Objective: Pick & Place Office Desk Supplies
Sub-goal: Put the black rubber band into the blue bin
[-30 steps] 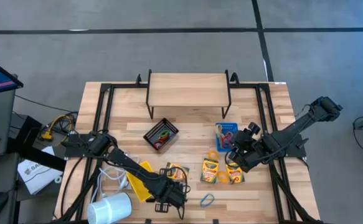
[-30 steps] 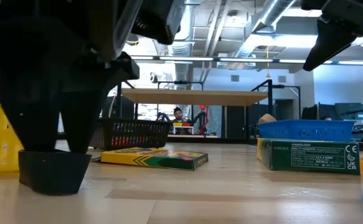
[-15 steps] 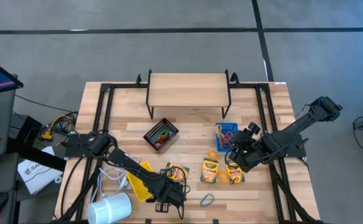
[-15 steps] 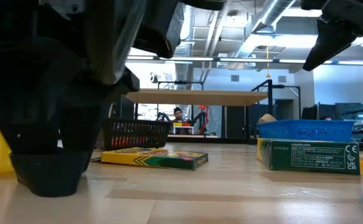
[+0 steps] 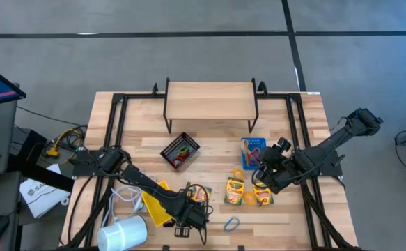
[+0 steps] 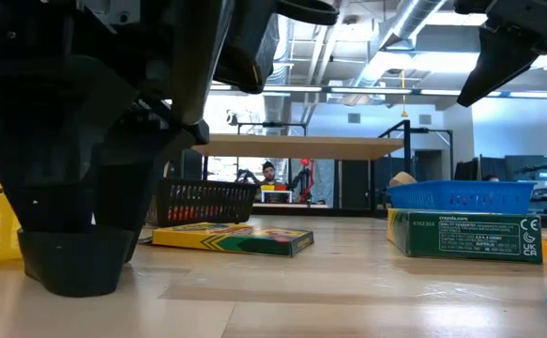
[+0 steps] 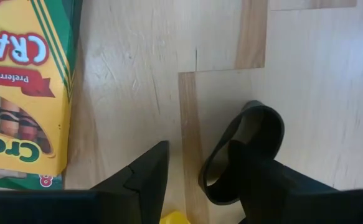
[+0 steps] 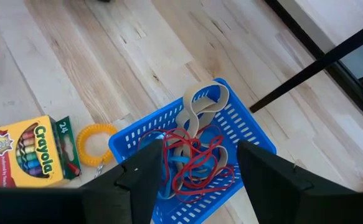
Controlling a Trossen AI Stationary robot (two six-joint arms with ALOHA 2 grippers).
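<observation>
Black rubber band (image 7: 246, 152) against open left tool (image 7: 197, 180)

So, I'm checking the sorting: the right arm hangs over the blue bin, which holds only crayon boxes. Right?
Not quite. The right wrist view shows the small blue plastic mesh bin holding tangled red, blue and tan rubber bands, not crayon boxes. A yellow-and-green cardboard crayon box lies on the wooden table beside it. The right gripper does hang over the bin, fingers open.

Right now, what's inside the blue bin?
The blue bin holds a tangle of red rubber bands, a tan band draped up to its rim, and a blue one. The right gripper's own fingers cover the bin's near corners.
</observation>
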